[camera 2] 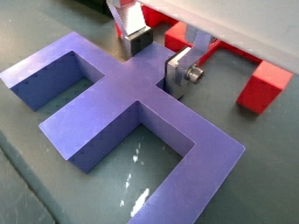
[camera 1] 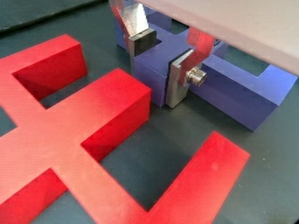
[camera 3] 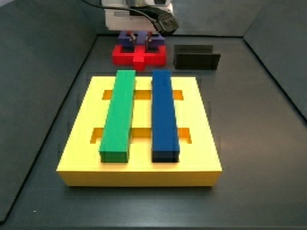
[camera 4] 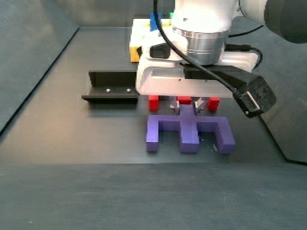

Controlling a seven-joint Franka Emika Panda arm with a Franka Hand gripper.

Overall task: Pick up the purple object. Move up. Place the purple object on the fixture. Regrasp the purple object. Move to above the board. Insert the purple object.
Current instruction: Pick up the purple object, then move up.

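The purple object (camera 2: pixel 111 109) lies flat on the dark floor; it also shows in a wrist view (camera 1: pixel 239 87) and in both side views (camera 3: pixel 145 39) (camera 4: pixel 186 131). My gripper (camera 2: pixel 153 59) is down on it, one finger on each side of its central stub, and both pads look pressed against the stub. The gripper shows as well in a wrist view (camera 1: pixel 159 59) and in a side view (camera 4: pixel 186 107). The black fixture (camera 3: pixel 198 58) (camera 4: pixel 110 88) stands apart to one side. The yellow board (camera 3: pixel 82 135) carries a green bar (camera 3: pixel 117 112) and a blue bar (camera 3: pixel 164 112).
A red block (camera 1: pixel 93 131) of similar shape lies right next to the purple object, between it and the board (camera 3: pixel 136 57) (camera 2: pixel 264 84). Dark walls close in the floor on the sides.
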